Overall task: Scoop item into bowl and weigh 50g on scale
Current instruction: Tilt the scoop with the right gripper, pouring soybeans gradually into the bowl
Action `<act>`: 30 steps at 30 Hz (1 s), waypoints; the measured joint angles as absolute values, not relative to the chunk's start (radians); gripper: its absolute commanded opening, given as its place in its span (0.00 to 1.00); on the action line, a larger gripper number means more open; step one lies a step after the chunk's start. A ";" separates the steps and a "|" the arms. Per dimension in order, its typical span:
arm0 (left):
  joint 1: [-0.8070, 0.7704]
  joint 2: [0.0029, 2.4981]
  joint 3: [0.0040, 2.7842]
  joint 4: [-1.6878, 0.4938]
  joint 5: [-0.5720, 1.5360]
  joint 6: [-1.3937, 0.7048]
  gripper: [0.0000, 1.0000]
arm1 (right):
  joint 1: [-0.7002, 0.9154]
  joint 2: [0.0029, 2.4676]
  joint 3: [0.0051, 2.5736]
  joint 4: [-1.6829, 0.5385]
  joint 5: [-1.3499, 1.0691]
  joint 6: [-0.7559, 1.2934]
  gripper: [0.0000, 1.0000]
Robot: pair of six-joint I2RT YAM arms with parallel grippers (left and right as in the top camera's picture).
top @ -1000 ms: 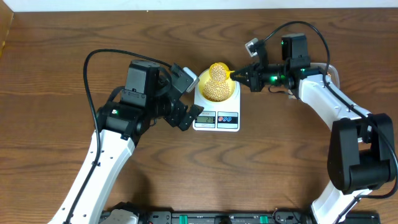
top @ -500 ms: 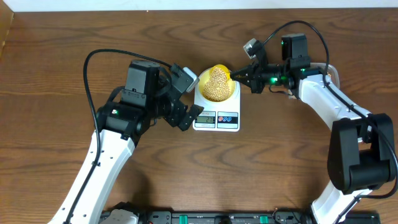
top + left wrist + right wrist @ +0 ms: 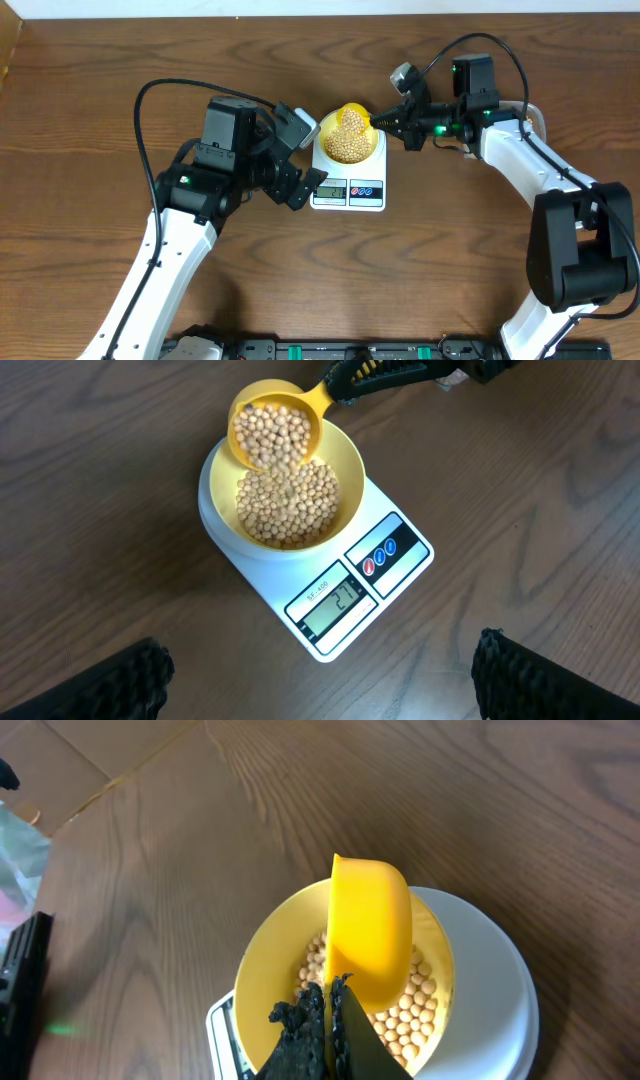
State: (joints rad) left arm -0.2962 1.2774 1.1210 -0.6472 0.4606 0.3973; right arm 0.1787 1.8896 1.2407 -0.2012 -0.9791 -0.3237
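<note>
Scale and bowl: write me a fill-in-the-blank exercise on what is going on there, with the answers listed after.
1. The pale-yellow bowl sits on the round platform of the white ____.
2. The right gripper is shut on the yellow scoop, gripping its ____.
3. The scoop is tilted over the bowl, and both contain small tan ____.
4. The left gripper holds nothing, and its jaws stand ____.

Missing words: scale; handle; beans; open.
</note>
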 measured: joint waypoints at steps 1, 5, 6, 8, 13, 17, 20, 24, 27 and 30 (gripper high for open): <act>-0.296 1.277 1.121 -0.647 0.461 0.397 0.98 | 0.179 1.890 1.241 -0.201 -0.976 -0.327 0.01; -0.296 1.277 1.121 -0.647 0.461 0.397 0.98 | 0.179 1.890 1.241 -0.201 -0.963 -0.339 0.01; -0.296 1.277 1.121 -0.647 0.461 0.397 0.98 | 0.179 1.890 1.241 -0.201 -0.959 -0.343 0.01; -0.296 1.277 1.121 -0.647 0.461 0.397 0.98 | 0.179 1.890 1.241 -0.200 -0.952 -0.352 0.01; -0.296 1.277 1.121 -0.647 0.461 0.397 0.98 | 0.179 1.890 1.241 -0.192 -0.947 -0.362 0.01; -0.296 1.277 1.121 -0.647 0.461 0.397 0.98 | 0.179 1.890 1.241 -0.186 -0.945 -0.363 0.01; -0.296 1.277 1.121 -0.647 0.461 0.397 0.98 | 0.179 1.890 1.241 -0.186 -0.945 -0.368 0.01; -0.296 1.277 1.121 -0.647 0.461 0.397 0.98 | 0.179 1.890 1.241 -0.186 -0.945 -0.390 0.01; -0.296 1.277 1.121 -0.647 0.461 0.397 0.98 | 0.179 1.890 1.241 -0.186 -0.945 -0.405 0.01; -0.296 1.277 1.121 -0.647 0.461 0.397 0.98 | 0.179 1.890 1.241 -0.186 -0.945 -0.419 0.01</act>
State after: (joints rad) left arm -0.2962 1.2774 1.1210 -0.6472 0.4606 0.3973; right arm 0.1787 1.8896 1.2407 -0.1860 -0.9451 -0.4191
